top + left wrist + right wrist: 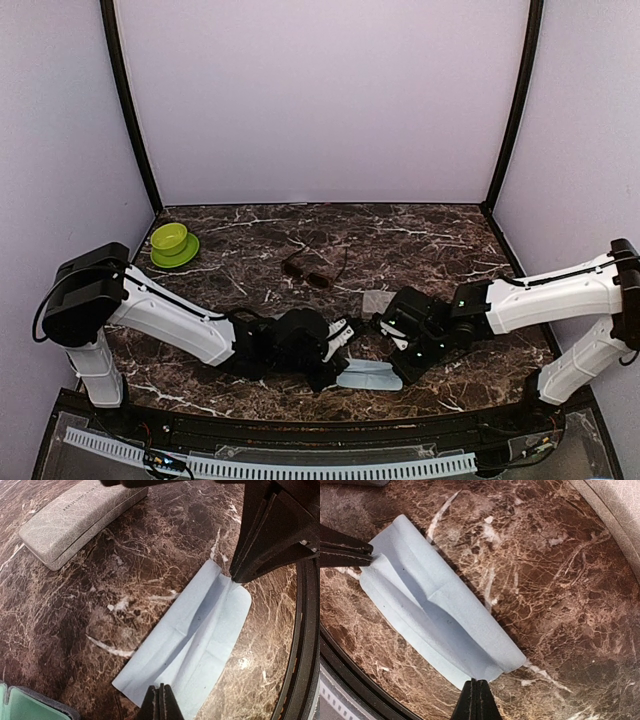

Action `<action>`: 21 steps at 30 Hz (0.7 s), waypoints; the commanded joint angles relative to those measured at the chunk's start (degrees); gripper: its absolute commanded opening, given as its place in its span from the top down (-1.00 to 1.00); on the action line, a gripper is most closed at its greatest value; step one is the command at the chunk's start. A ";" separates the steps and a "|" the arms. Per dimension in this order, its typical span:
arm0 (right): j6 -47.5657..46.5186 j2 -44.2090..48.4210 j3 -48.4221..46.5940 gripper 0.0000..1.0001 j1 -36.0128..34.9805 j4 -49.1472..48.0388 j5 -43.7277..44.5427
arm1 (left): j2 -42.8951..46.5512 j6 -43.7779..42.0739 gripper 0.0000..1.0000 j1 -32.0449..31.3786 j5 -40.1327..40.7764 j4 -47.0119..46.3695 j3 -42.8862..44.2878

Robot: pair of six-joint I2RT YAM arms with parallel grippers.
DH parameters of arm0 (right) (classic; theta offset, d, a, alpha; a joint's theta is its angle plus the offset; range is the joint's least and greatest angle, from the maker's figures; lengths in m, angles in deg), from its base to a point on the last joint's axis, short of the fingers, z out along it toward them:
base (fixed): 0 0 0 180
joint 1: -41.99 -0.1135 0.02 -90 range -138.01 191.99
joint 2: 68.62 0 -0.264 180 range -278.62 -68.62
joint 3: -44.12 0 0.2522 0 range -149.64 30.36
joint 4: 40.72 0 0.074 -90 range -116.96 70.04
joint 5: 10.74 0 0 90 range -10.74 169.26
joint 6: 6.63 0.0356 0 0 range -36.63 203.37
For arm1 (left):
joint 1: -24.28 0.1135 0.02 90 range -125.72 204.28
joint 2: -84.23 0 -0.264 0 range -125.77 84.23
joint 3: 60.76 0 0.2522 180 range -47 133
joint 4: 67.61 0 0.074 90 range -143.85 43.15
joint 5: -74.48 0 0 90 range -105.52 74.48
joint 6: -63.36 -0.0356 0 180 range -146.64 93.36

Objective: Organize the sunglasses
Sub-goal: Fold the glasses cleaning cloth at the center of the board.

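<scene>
The sunglasses with dark reddish-brown lenses [308, 270] lie on the marble table [440, 240] behind both grippers, untouched. The purple-tinted pair is not in view. A light-blue cloth [368, 375] lies folded lengthwise near the front edge. My left gripper [341, 371] is shut on its left end, seen in the left wrist view [161, 702] at the cloth's [195, 640] near edge. My right gripper [398, 370] is shut on the opposite end, seen in the right wrist view [476, 697] on the cloth [435, 615]. Each wrist view shows the other gripper pinching the far end.
A beige case [75, 522] lies shut on the table behind the cloth and shows partly in the top view [377, 300]. The corner of an open case with a green lining [25, 707] is beside my left gripper. A green bowl [172, 243] stands at the back left. The table's front rim [350, 670] is close.
</scene>
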 commanded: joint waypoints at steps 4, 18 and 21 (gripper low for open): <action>0.21 -0.49 0.05 1.00 -0.53 0.66 1.31 | -0.50 0.23 1.00 -0.60 -0.70 1.66 -0.50; 0.59 -0.76 1.72 0.97 -0.52 -0.22 -1.37 | -1.49 0.43 1.00 -0.97 -1.92 2.63 0.10; 0.90 -0.69 2.15 0.95 -0.59 -0.61 -2.08 | -1.49 0.38 1.00 -1.17 -2.28 2.94 0.26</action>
